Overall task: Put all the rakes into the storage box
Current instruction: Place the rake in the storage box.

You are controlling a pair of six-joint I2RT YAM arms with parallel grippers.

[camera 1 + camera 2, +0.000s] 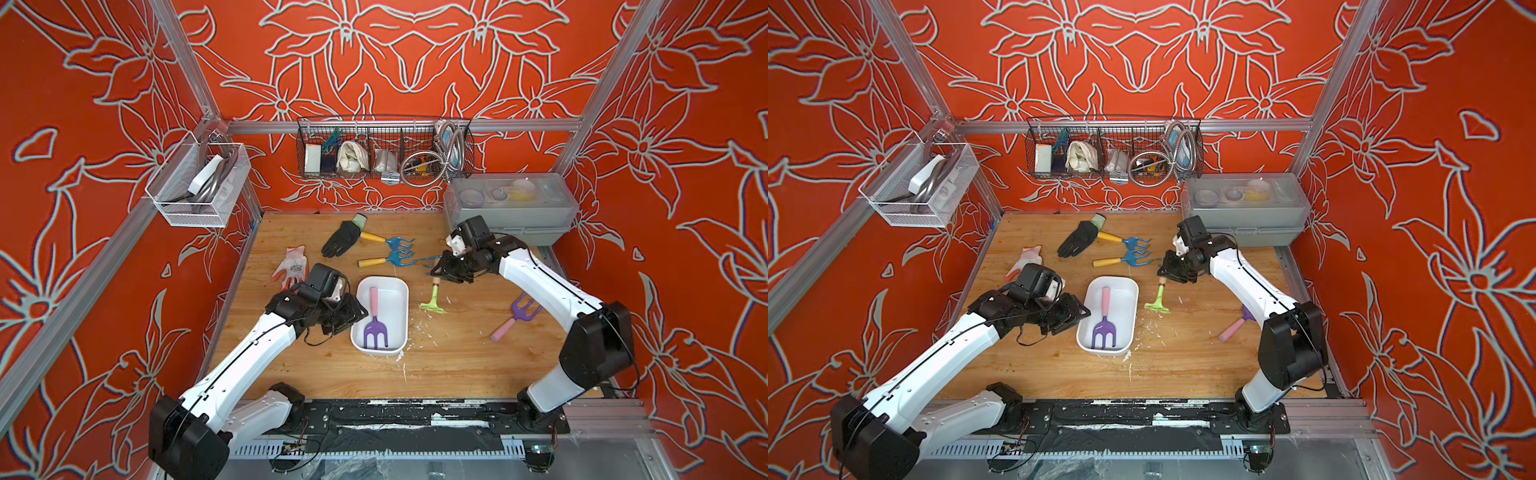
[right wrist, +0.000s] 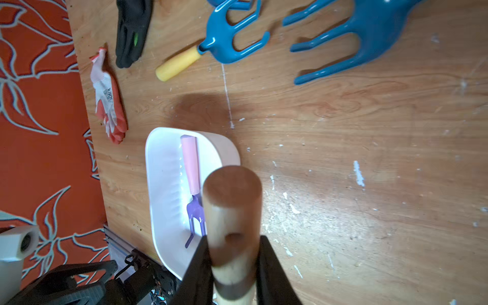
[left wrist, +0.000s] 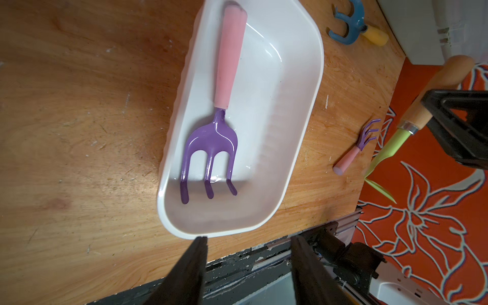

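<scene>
The right pincer (image 2: 233, 239) grips the rake (image 1: 433, 298) by its handle, head hanging down and perhaps touching the counter (image 1: 457, 361), just right of the box (image 1: 376, 351), whose long axis runs near-to-far; the left pincer (image 3: 248, 237) stands half-open and empty beside it.

- Both top views: bright, even light from overhead. The red walls (image 1: 83, 124) are strongly saturated, with pale colour fringing on the flower lines toward the edges.
- Frame posts (image 1: 185, 62) splay and bow at the corners, a wide-lens effect.
- Left wrist view: sharp. White glare streaks on the storage box (image 3: 290, 111) floor, soft shadow on the desk (image 3: 79, 132) alongside.
- Right wrist view: wooden handle (image 2: 232, 206) near the lens, soft. Blue rake head (image 2: 375, 31) smeared. Dark round shadow and a bright patch on the desk.
</scene>
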